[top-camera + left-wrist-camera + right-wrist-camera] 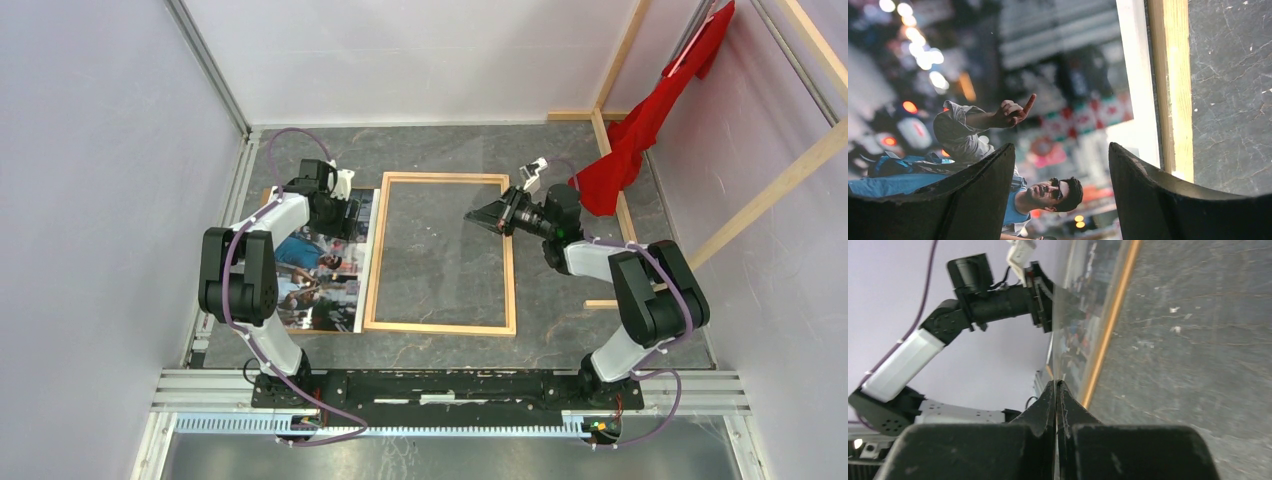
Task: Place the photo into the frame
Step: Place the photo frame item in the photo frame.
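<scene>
The large rectangular paper print of a dark, colourful street scene with people [320, 268] is seen lying flat and picture side up on the dark grey marbled table [450, 150], outside the large rectangular frame of thin light natural wood [441, 327]. Its white-bordered right edge runs just beside the frame's left rail [1173, 85]. The frame is laid flat at the middle of the table, and grey tabletop is seen inside it.

The left gripper [348, 212] is held over the far part of the print [1048, 75]. Its two dark fingers [973, 190] are spread wide with nothing between them – only the print shows below, and contact with the paper cannot be made out.

The right gripper [472, 217] is poised over the right part of the frame's opening, pointed toward the left arm [988, 295]. Its fingers [1045, 405] are pressed tightly together on a thin clear sheet, and the frame's rail [1110, 330] is seen beyond them.

A crumpled red cloth [640, 130] is draped at the far right corner – beside long pale wooden beams [770, 190].
</scene>
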Action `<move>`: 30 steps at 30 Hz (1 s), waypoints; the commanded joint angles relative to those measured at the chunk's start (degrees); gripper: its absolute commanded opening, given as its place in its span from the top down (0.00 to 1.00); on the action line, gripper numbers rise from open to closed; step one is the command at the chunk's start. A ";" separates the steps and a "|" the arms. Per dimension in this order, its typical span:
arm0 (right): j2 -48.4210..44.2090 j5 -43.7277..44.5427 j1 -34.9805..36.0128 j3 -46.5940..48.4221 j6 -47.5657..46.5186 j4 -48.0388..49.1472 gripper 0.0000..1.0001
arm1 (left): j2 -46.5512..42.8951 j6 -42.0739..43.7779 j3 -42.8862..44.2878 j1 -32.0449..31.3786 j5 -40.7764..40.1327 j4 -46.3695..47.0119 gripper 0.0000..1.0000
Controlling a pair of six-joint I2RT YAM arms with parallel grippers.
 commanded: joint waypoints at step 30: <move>3.12 -1.28 -5.76 -3.78 -11.69 -6.30 1.00 | -1.33 -1.31 0.70 -2.37 -0.84 1.03 0.25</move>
